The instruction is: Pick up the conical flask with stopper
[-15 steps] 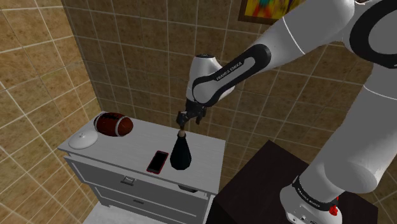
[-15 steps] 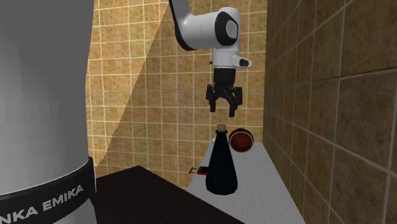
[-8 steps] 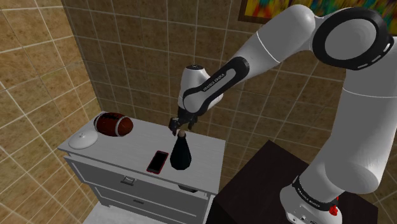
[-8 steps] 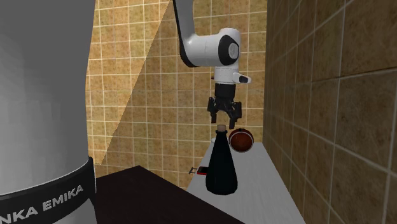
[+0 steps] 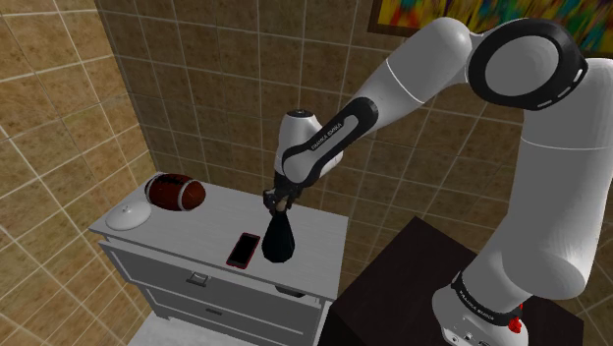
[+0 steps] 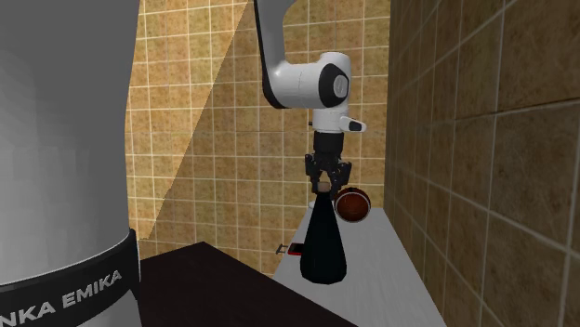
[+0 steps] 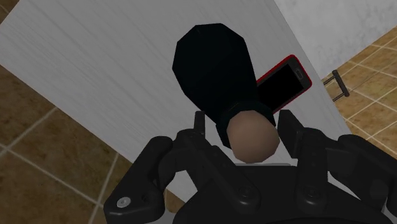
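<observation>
The black conical flask [image 5: 279,241] with a round tan stopper [image 7: 252,135] stands upright on the flat white top of a drawer cabinet [image 5: 201,228], near the cabinet's front edge; the all-black two-finger gripper [image 5: 280,204] hangs straight above the flask, pointing down, with its fingertips at the level of the flask's neck; in the wrist view the two fingers [image 7: 200,124] stand apart, one on each side of the stopper, which sits between them; black finger against black neck makes contact hard to judge, but the fingers seem not to be pressing on the flask; in the second exterior view the gripper [image 6: 324,186] straddles the top of the flask [image 6: 323,246] and the stopper shows between the fingers; a flat smartphone with a red case and dark screen [image 5: 244,250] lies just beside the flask's base, apart from it; a brown oval football [image 5: 175,192] rests well apart from the flask, towards the tiled wall; a low white dome-shaped object [image 5: 129,215] sits beyond the football, farthest from the flask.
</observation>
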`<state>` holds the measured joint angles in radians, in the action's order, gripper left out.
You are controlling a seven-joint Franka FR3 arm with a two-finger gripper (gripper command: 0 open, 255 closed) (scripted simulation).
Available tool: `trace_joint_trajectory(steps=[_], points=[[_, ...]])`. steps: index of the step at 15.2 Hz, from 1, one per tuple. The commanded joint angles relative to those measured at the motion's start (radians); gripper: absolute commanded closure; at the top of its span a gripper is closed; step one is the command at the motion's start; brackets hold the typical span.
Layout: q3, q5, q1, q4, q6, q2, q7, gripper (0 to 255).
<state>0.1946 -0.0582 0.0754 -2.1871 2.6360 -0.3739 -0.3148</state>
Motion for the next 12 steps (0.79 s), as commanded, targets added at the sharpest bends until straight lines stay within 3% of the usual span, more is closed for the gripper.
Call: trace_joint_trajectory(steps=[1,7,12], points=[[0.0,0.0,0.0,-0.001,0.0,-0.002,0.0,255],[0.0,0.0,0.0,-0.001,0.0,-0.002,0.0,255],[0.006,-0.01,-0.006,0.0,-0.056,0.055,0.002,255]])
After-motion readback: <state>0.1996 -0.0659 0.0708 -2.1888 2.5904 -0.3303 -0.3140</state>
